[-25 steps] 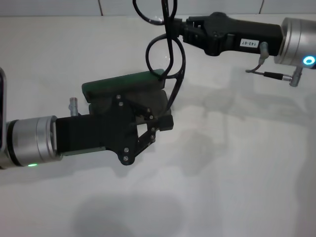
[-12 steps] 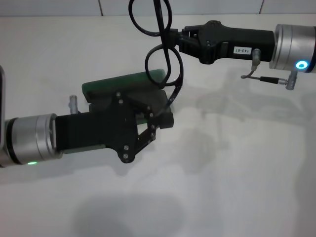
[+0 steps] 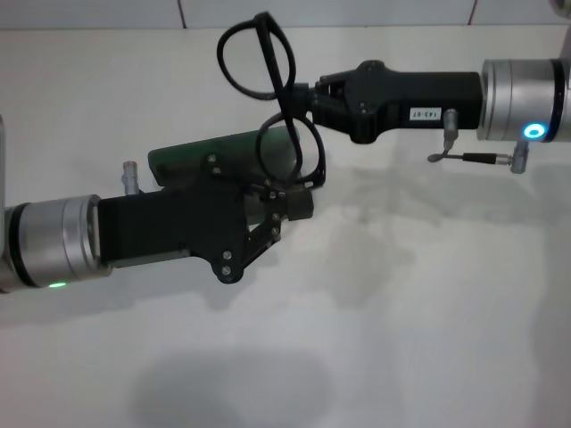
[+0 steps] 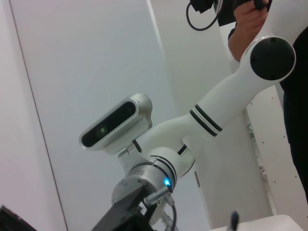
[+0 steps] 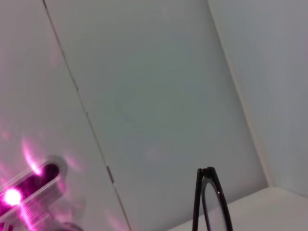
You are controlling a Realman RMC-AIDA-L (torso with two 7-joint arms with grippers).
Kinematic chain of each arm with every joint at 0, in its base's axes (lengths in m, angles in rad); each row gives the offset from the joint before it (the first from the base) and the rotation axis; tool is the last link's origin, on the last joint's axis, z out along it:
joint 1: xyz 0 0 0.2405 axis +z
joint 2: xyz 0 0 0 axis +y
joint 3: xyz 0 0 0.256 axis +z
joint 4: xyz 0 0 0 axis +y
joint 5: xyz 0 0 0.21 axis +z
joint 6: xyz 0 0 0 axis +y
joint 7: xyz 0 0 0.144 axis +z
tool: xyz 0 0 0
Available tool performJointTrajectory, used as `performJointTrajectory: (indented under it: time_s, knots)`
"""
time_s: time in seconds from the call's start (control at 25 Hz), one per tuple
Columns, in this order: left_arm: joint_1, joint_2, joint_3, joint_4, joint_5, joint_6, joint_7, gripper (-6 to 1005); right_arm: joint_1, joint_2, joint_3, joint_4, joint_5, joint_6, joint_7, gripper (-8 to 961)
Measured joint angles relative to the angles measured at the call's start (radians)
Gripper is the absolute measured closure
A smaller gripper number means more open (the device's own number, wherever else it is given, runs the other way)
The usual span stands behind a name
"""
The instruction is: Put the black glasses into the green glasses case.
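My right gripper (image 3: 302,100) reaches in from the right and is shut on the black glasses (image 3: 268,89), gripping them at the bridge. The glasses hang in the air, one lens above and one lens just over the far right end of the green glasses case (image 3: 201,152). Part of their frame also shows in the right wrist view (image 5: 210,202). My left gripper (image 3: 299,203) comes in from the left and lies over the case, hiding most of it. Its fingers (image 3: 268,227) converge at the case's right end and look shut well above it.
The white table (image 3: 401,312) spreads to the front and right of both arms. A white wall (image 3: 375,11) runs along the table's far edge. The right arm's cable connector (image 3: 473,159) hangs below its wrist.
My right gripper has moved left and down with the glasses, bringing them over the case's right end. The left arm has shifted only slightly.
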Motion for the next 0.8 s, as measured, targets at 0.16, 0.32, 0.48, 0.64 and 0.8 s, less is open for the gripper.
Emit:
performJointTrajectory:
  time_s: [0.16, 0.32, 0.48, 0.64, 0.8]
  knots:
    - [-0.002, 0.000, 0.000, 0.000, 0.000, 0.000, 0.000, 970, 0.000, 0.000, -0.035, -0.003, 0.000, -0.006, -0.002, 901]
    - [-0.005, 0.000, -0.001, 0.000, -0.004, 0.000, -0.004, 969, -0.001, 0.000, -0.058, -0.007, 0.000, -0.016, -0.003, 901]
    - [-0.010, 0.000, -0.002, 0.000, -0.012, 0.000, -0.011, 969, -0.005, 0.000, -0.092, -0.023, 0.000, -0.022, -0.005, 901]
    - [-0.012, 0.001, -0.002, 0.000, -0.015, -0.005, -0.017, 968, -0.008, 0.000, -0.104, -0.029, 0.001, -0.028, -0.008, 901]
    - [-0.013, 0.004, -0.002, 0.000, -0.021, -0.008, -0.026, 967, -0.009, 0.000, -0.105, -0.029, 0.001, -0.045, -0.023, 901]
